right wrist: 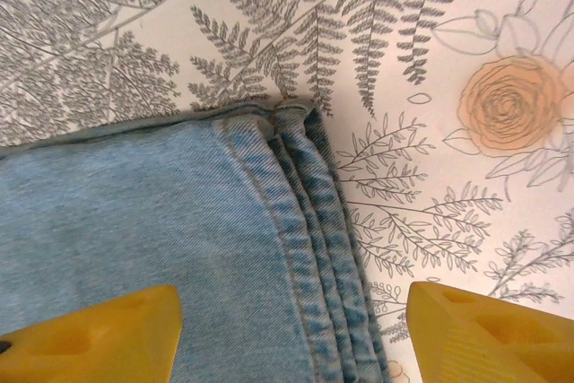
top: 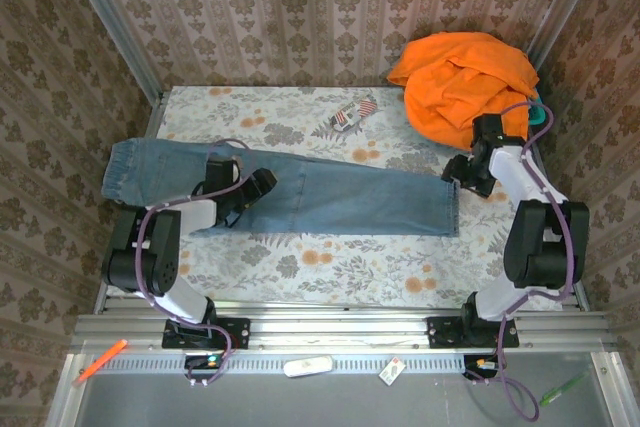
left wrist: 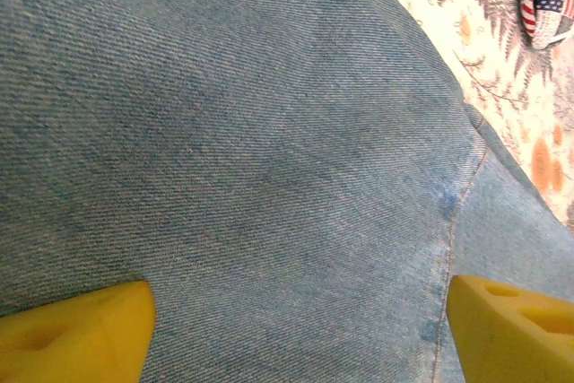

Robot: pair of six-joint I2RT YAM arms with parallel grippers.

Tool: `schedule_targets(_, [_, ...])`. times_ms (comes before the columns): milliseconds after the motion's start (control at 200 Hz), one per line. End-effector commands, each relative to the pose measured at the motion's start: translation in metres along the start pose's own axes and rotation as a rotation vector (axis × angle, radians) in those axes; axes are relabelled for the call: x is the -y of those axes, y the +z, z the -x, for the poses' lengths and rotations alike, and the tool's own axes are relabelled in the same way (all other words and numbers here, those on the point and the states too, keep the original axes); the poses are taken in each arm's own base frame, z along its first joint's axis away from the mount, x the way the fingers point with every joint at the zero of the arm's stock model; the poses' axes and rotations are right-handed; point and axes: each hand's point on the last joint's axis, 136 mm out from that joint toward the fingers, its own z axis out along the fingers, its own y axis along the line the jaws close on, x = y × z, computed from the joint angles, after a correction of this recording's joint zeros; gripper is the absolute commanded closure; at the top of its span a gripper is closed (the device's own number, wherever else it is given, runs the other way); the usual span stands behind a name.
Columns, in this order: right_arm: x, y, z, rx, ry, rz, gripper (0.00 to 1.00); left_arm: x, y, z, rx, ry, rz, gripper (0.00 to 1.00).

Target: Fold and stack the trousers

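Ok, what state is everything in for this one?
trousers: flat across the table, legs doubled together, not yet folded crosswise.
left gripper: open, over the denim, holding nothing.
right gripper: open, over the hem corner.
orange garment: crumpled heap, far right corner.

Trousers (top: 330, 197) lie across the table (top: 350, 267), a garment (top: 465, 82) behind them.

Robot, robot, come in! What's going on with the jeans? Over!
Both open: left gripper over mid trousers, right gripper over the hem. Trousers flat, full length. Far right, orange garment heaped, clear of them.
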Motion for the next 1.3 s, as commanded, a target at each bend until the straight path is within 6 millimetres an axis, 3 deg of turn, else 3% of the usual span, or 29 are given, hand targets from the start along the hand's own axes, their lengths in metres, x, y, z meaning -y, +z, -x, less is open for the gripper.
schedule_targets(0, [-0.008, 0.019, -0.015, -0.104, -0.021, 0.041, 0.31, -0.041, -0.001, -0.024, -0.099, 0.011, 0.173, 0.15])
schedule_targets(260, [-0.003, 0.045, -0.04, -0.207, 0.007, 0.02, 0.36, -0.026, -0.006, -0.02, -0.092, 0.016, 0.124, 0.15])
schedule_targets(380, [0.017, 0.05, -0.051, -0.236, -0.01, -0.124, 0.34, -0.02, -0.011, -0.018, -0.085, 0.011, 0.098, 0.15])
schedule_targets(545, [0.006, 0.063, -0.061, -0.295, -0.001, -0.06, 0.35, -0.011, -0.019, -0.014, -0.071, 0.018, 0.079, 0.15])
schedule_targets(715, [0.003, 0.074, -0.066, -0.324, 0.012, -0.027, 0.52, -0.004, -0.026, -0.011, -0.06, 0.025, 0.058, 0.14])
schedule_targets(840, [0.005, 0.075, -0.066, -0.317, 0.021, -0.029, 0.82, 0.003, -0.033, -0.007, -0.046, 0.031, 0.043, 0.14])
schedule_targets(925, [0.006, 0.067, -0.062, -0.283, 0.026, -0.031, 1.0, 0.008, -0.039, -0.006, -0.038, 0.037, 0.033, 0.14])
schedule_targets(1015, [0.011, 0.049, -0.054, -0.212, 0.048, -0.041, 1.0, 0.013, -0.044, -0.006, -0.038, 0.05, 0.023, 0.14])
schedule_targets(1125, [0.02, 0.012, -0.034, -0.074, 0.095, -0.041, 1.0, 0.019, -0.047, -0.014, -0.047, 0.08, 0.025, 0.14])
schedule_targets(1295, [0.058, -0.048, -0.004, 0.094, 0.156, -0.124, 1.0, 0.033, -0.044, -0.028, -0.07, 0.108, 0.008, 0.14])
